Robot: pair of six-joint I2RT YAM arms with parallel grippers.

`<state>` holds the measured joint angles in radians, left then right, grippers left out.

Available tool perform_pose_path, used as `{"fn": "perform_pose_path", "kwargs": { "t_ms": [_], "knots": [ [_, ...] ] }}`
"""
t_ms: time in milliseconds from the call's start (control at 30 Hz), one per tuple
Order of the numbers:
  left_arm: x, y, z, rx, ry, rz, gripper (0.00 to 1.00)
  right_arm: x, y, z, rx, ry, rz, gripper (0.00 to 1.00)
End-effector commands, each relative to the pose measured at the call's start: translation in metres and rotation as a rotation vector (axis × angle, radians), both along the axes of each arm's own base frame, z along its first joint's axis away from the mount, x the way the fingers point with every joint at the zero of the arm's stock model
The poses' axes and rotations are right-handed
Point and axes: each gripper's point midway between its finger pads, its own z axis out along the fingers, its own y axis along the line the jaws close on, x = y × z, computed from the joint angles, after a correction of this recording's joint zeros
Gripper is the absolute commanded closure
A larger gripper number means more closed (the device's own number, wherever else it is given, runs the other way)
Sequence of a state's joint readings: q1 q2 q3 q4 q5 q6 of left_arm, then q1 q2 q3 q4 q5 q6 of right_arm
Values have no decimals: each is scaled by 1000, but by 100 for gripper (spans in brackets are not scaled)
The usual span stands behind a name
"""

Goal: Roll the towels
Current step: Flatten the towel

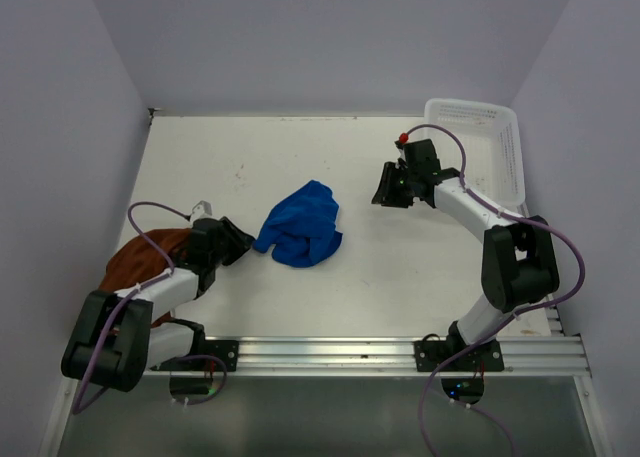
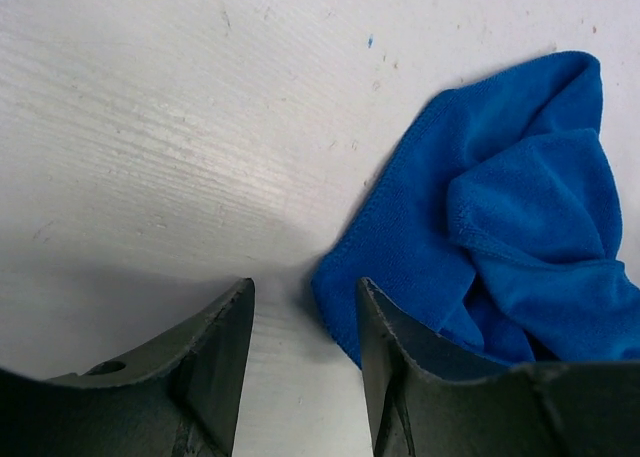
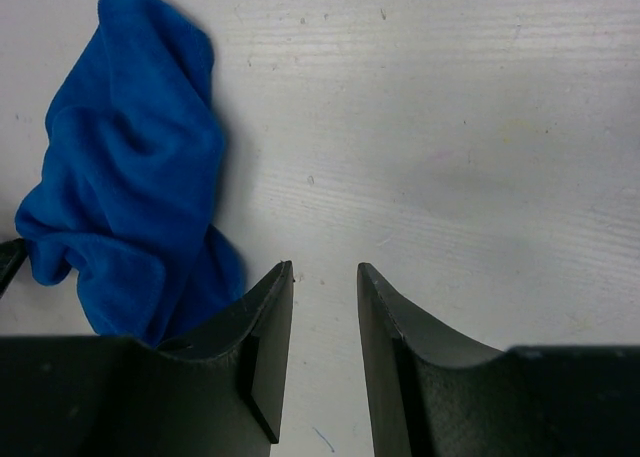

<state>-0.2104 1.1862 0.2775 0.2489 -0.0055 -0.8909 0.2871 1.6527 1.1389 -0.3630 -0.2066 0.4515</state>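
Left gripper [image 2: 305, 289]: jaws partly open, nothing held. It sits low over the table, with the near corner of the blue towel [image 2: 520, 237] lying in the gap against one finger.
Right gripper [image 3: 324, 269]: jaws parted to a narrow gap, empty. Only bare table lies between them, and the blue towel is off to one side, apart.
Blue towel, position: mid-table between the two grippers, crumpled in a loose heap with folds piled on each other.
Rust-brown towel [image 1: 135, 262]: bunched near the left edge of the table, largely hidden under the left arm [image 1: 160, 287], so its lie cannot be read.
Handling (judged): light, limp, nappy cloth — it won't keep a shape and will drag and bunch rather than slide. Not fragile, not slippery. A blind pinch would likely take several layers.
Where to hold (judged): the hemmed corner at the left gripper is the cleanest bite. No second corner shows plainly in the heap, so it needs spreading flat before any roll.
Edges: walls stand close on the left and far sides; the white basket [image 1: 475, 117] is at the far right corner.
Open room: bare table [image 1: 300, 157] beyond and to the right of the blue towel — enough, I reckon, to lay it out.
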Motion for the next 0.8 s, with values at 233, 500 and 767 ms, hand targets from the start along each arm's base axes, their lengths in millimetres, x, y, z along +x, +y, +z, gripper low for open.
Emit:
{"fn": "perform_pose_path", "kwargs": {
  "t_ms": [233,500,767],
  "knots": [
    [8,-16,-2,-94,-2,-25,53,-1,4,19,23,-46,29,65],
    [-2,-22,-19,-125,62,-45,64,0,4,15,23,-41,28,65],
    [13,-20,-7,-70,16,-77,100,-1,7,16,32,-42,39,65]
  ]
}}
